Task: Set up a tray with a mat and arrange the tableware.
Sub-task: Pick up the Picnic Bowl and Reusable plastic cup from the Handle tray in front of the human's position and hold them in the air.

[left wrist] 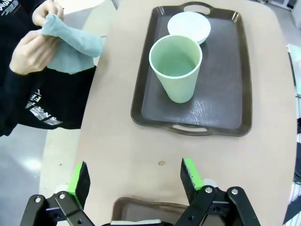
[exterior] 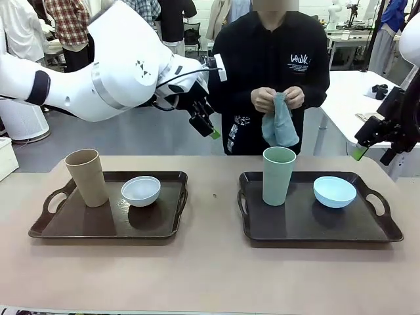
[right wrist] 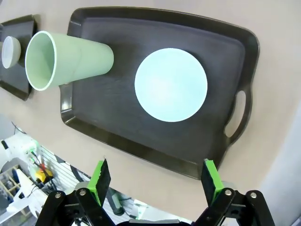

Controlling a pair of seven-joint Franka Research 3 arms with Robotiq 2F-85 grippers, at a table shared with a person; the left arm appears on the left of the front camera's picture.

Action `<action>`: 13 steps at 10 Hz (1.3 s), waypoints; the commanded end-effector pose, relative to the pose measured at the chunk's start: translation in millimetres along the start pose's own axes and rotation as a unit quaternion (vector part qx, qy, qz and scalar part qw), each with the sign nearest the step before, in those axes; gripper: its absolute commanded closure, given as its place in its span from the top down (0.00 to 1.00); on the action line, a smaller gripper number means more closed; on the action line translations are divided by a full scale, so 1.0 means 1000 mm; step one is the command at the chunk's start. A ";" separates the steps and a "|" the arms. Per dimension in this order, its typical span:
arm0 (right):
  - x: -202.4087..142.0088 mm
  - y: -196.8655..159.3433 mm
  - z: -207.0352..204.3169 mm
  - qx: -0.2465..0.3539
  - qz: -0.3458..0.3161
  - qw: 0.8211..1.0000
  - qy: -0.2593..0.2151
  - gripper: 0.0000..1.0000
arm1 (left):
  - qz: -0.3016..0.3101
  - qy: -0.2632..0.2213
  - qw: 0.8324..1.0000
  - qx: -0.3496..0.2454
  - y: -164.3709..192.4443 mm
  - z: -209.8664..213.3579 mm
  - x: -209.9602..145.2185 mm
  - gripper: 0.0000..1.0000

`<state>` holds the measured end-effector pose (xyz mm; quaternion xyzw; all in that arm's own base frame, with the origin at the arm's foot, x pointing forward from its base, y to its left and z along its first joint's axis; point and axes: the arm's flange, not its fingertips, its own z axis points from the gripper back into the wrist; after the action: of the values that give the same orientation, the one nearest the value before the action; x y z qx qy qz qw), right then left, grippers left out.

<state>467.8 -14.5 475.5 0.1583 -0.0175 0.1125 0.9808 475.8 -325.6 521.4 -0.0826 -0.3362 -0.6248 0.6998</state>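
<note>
- Left tray: tan cup upright, white bowl just beside it.
- Right tray: pale green cup upright, light blue bowl near it.
- Left gripper: jaws wide, empty, above bare table between the trays.
- Right gripper: jaws wide, empty, over the right tray's edge.
- Front and left wrist views add a person's hands holding a teal cloth.

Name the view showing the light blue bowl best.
The right wrist view: the light blue bowl is seen whole from above. The front view shows it side-on; the left wrist view, far off behind the pale green cup.
</note>
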 end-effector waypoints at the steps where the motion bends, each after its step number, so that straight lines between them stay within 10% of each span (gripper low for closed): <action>1: 0.013 -0.005 -0.011 -0.030 -0.017 0.999 0.012 1.00 | -0.002 0.004 1.000 -0.002 0.000 -0.006 -0.002 1.00; 5: 0.045 0.016 -0.054 -0.130 -0.080 0.988 0.017 1.00 | 0.031 -0.119 0.971 -0.203 0.018 -0.080 -0.019 1.00; 6: 0.045 0.025 -0.055 -0.058 -0.061 0.996 0.006 1.00 | 0.034 -0.090 0.978 -0.186 0.023 -0.092 -0.023 1.00; 13: 0.050 0.005 -0.082 -0.176 -0.099 0.979 0.021 1.00 | 0.009 -0.141 0.971 -0.191 0.005 -0.106 -0.018 1.00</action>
<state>508.8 24.1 413.6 0.0121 -0.0024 0.0330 0.9994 513.1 -367.7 446.1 -0.2782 -0.3006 -0.6443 0.6458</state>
